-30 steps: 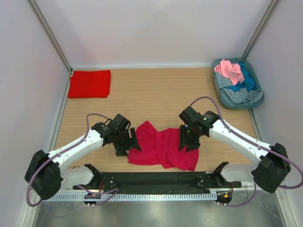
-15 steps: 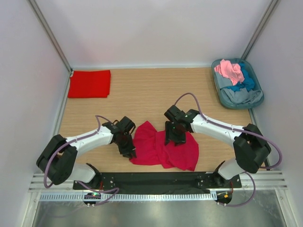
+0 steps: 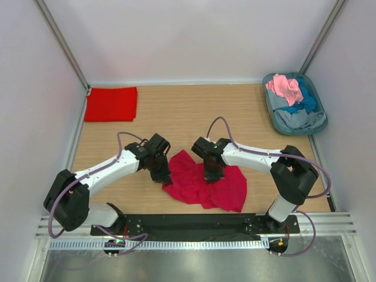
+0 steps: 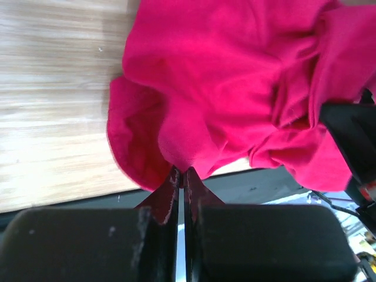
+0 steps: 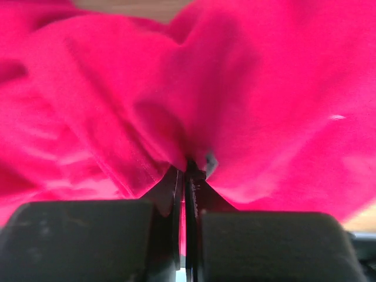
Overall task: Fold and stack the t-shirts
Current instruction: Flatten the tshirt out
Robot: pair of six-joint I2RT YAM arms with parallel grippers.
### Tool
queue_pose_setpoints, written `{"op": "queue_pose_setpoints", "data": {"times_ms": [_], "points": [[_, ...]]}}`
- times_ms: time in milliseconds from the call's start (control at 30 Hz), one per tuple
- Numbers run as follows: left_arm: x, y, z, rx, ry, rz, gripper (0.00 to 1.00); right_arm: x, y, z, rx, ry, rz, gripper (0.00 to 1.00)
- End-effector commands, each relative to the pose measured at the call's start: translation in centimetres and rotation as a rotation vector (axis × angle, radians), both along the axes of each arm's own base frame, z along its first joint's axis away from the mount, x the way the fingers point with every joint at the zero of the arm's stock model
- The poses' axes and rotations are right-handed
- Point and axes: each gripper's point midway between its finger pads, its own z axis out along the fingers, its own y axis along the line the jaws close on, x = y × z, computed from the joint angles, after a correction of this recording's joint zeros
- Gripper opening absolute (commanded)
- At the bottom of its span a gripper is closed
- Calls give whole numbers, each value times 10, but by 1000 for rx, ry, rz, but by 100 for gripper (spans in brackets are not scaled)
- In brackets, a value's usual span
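The left gripper (image 4: 182, 174) has its two fingers pressed together on a pinch of the crumpled crimson pinkish-red cloth t-shirt (image 4: 235, 76), taken at the shirt's left edge. The right gripper (image 5: 187, 167) is closed just as tightly on a fold nearer the shirt's middle. In the overhead view a second ago, the right gripper (image 3: 212, 173) stood out at the shirt's right side; it has since swung inward toward the left gripper (image 3: 161, 172), which has crept slightly up the table. The shirt (image 3: 202, 187) has bunched narrower between them and lies heaped on the light wooden tabletop (image 3: 176, 111) near its front edge, not yet spread or folded. Both grips look secure, so the likely next move is to lift and draw the cloth flat. The folded scarlet red t-shirt (image 3: 111, 104) waits at the far left corner as the base of the stack. The pink (image 3: 285, 87), blue (image 3: 306, 101) and grey (image 3: 299, 120) shirts sit in the grey-blue oval plastic tub (image 3: 266, 101) at the far right.
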Motion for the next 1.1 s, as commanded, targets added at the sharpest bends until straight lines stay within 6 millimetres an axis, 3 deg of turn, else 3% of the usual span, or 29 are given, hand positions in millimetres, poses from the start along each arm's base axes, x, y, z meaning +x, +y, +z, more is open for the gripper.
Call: {"op": "queue_pose_setpoints", "data": {"times_ms": [0,33,67,100,133,233,300,333,400,433,467,533,600,667,700,767,833,933,967,1067], "points": [[29,7,46,34,-145,12,0,30,-16,39,-107,-151,-38,1],[38,9,58,48,-178,16,0,54,-16,67,-120,-258,-51,1],[46,14,68,68,-214,27,0,62,-18,86,-128,-302,-59,1],[63,25,92,113,-286,68,0,65,-31,103,-179,-332,-62,1],[70,31,102,139,-324,77,0,81,-40,141,-196,-449,-104,1],[86,47,130,168,-398,134,0,69,-85,177,-274,-498,-192,1],[86,50,133,162,-405,144,0,56,-114,179,-289,-484,-284,1],[85,51,130,166,-402,142,0,42,-130,163,-319,-440,-299,1],[77,57,106,206,-346,134,0,25,-156,154,-260,-405,-404,6],[69,61,84,231,-285,130,0,1,-182,122,-290,-329,-448,10],[62,62,75,237,-257,121,0,0,-183,128,-263,-352,-457,10],[54,56,55,210,-195,112,0,-11,-203,101,-272,-297,-517,14],[47,52,35,197,-149,110,0,-9,-211,90,-260,-283,-545,20],[44,52,25,210,-112,102,1,-9,-213,85,-284,-260,-544,26],[45,54,27,225,-107,98,5,-8,-212,84,-301,-234,-529,29],[49,59,34,253,-129,93,44,2,-206,95,-286,-245,-515,39],[56,62,48,262,-184,83,69,13,-197,107,-246,-264,-499,42],[64,49,68,160,-277,75,69,30,-170,113,-119,-269,-464,43],[64,46,71,133,-289,76,69,33,-149,111,-24,-249,-452,43],[50,37,51,83,-222,49,68,37,-113,99,89,-229,-381,44]]}}
